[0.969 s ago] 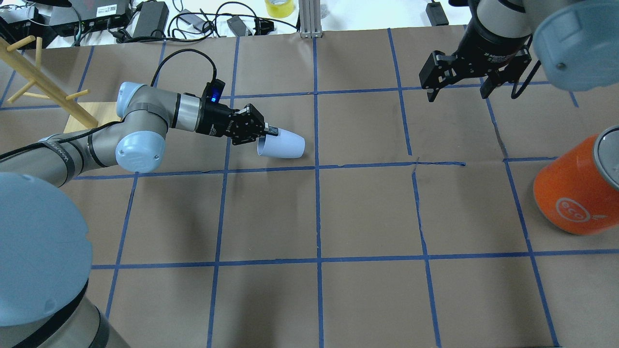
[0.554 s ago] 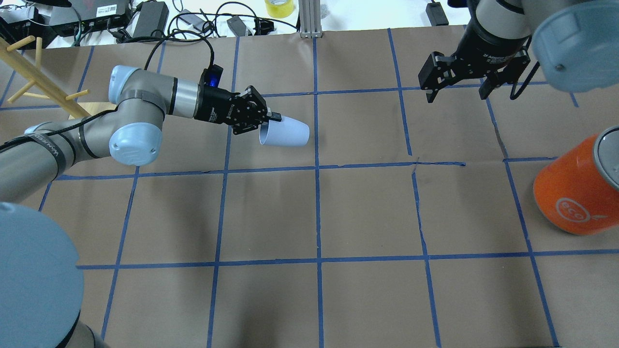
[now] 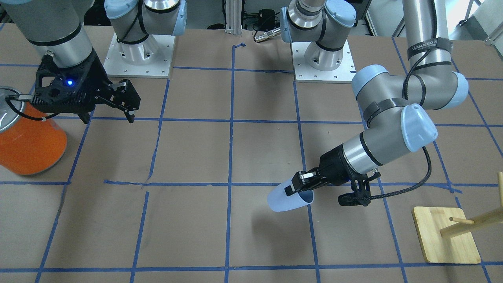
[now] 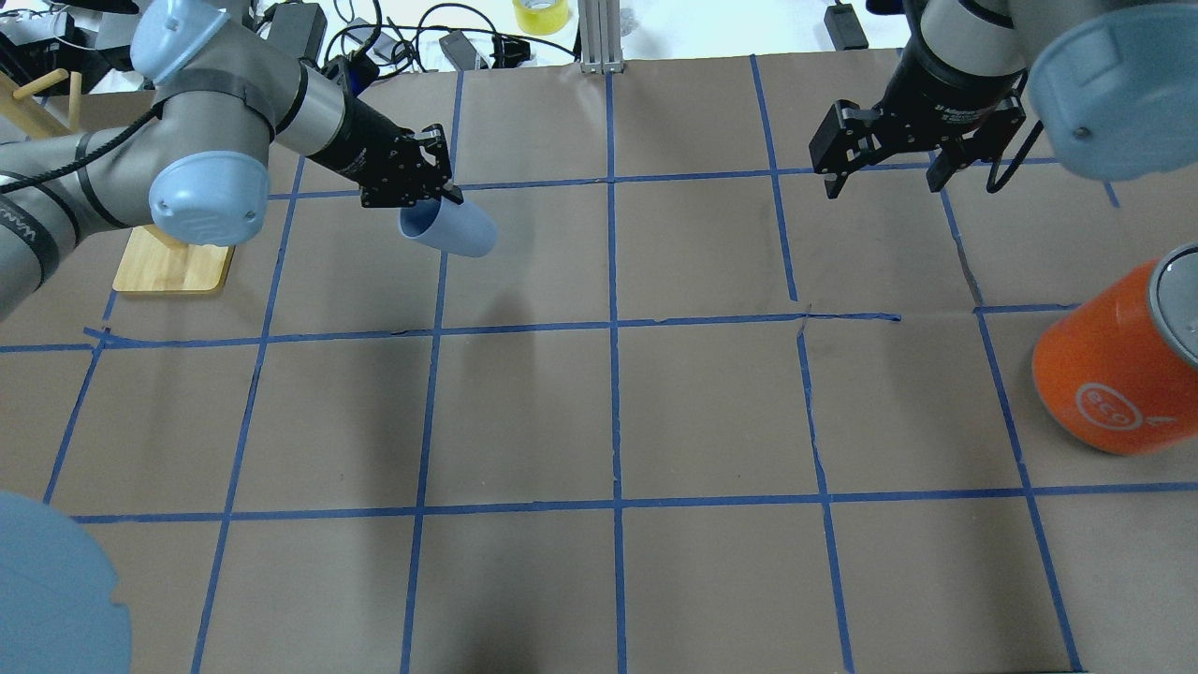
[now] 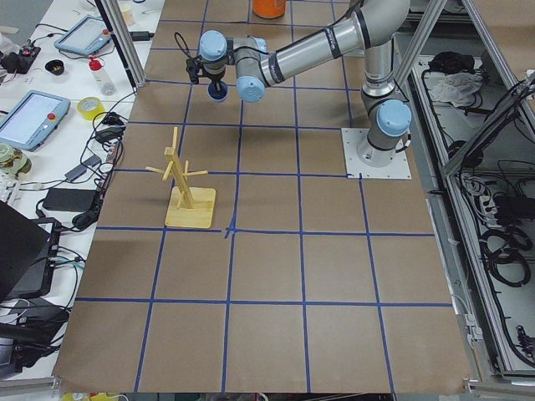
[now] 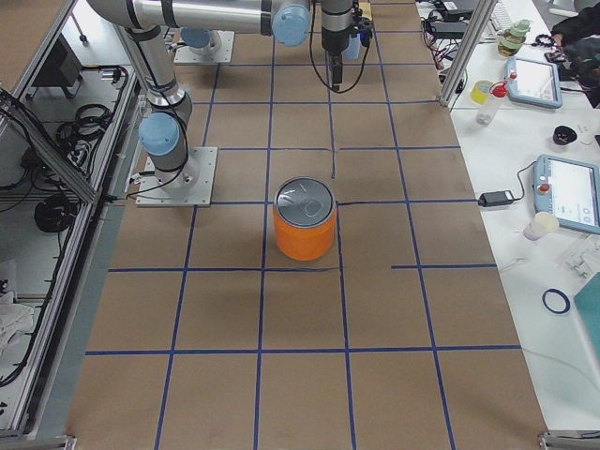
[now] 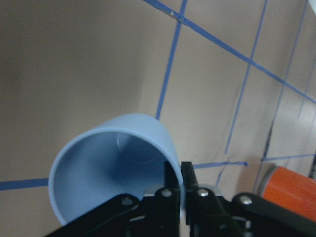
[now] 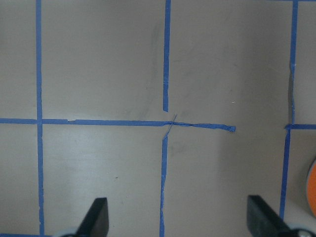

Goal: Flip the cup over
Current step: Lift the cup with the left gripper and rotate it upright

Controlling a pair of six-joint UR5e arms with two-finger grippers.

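Cup gripped and in the air, flip not finished

The left gripper pinches the rim wall of the cup, one finger inside the mouth and one outside; the cup hangs tilted on its side over the far left of the table, clear of the paper with its shadow apart from it, right of the wooden stand; the right gripper hovers with fingers spread and empty at the far right, beyond the orange can; by my judgement the pick-up is done; turning the cup onto its end, setting it down and letting go remain.
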